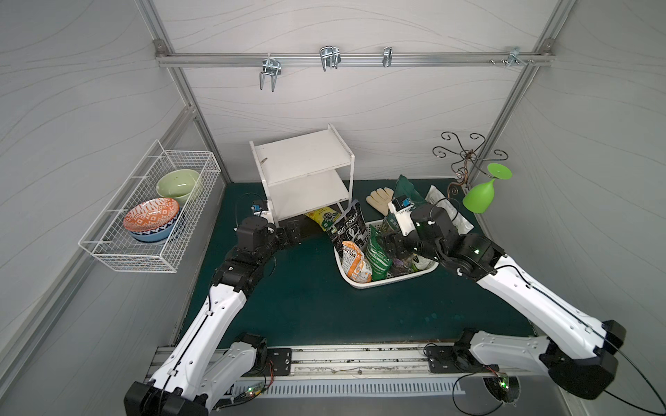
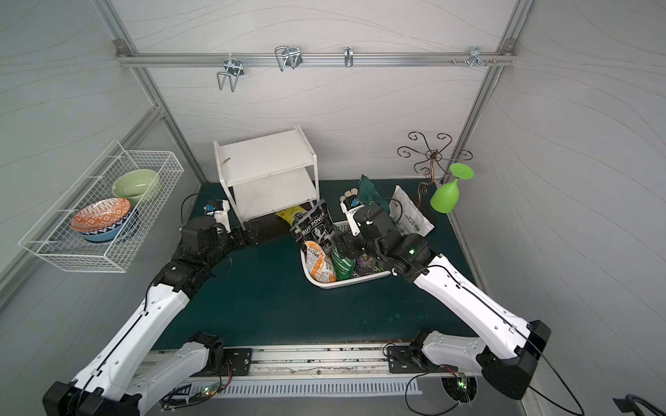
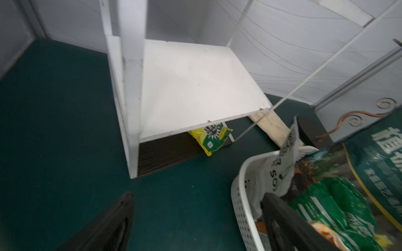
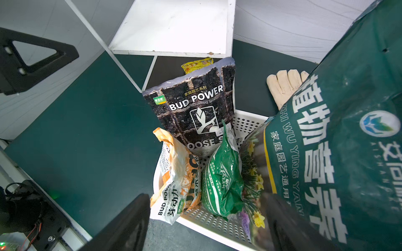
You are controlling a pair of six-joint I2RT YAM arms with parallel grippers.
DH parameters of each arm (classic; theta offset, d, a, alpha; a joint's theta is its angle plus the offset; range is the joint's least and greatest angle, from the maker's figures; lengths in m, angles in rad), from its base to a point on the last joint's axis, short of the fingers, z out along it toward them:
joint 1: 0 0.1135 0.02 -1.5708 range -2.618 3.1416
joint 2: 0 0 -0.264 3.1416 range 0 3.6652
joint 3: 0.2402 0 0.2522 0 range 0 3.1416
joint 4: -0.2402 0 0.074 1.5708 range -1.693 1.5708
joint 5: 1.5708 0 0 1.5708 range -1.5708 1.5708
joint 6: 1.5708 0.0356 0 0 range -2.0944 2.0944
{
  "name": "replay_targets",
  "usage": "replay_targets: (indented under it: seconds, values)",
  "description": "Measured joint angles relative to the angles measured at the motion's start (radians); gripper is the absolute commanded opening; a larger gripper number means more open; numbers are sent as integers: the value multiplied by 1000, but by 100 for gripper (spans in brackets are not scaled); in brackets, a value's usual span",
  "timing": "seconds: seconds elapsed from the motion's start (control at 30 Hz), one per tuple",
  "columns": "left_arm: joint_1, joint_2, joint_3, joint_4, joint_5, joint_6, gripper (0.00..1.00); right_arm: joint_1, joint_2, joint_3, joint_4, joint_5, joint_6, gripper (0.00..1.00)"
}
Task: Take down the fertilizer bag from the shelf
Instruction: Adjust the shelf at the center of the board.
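The white shelf stands at the back with both white boards bare. A yellow-green bag lies on the dark bottom board under them. In the white perforated basket stand a black BUD POWER bag, an orange bag, a small green bag and a big dark-green bag. Which one is the fertilizer bag I cannot tell. My left gripper is open over the mat between shelf and basket. My right gripper hangs open above the basket, holding nothing.
A wire-mesh basket on the left wall holds bowls. Behind the perforated basket lie a cream glove and a white pouch. A green goblet hangs on a curly metal stand. Metal hooks sit on the back rail.
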Motion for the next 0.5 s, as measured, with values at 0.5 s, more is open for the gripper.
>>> replay_targets:
  seconds: [0.5]
  values:
    - [93, 317, 85, 185, -154, 10, 69, 0, 3, 0, -8, -2, 6, 86]
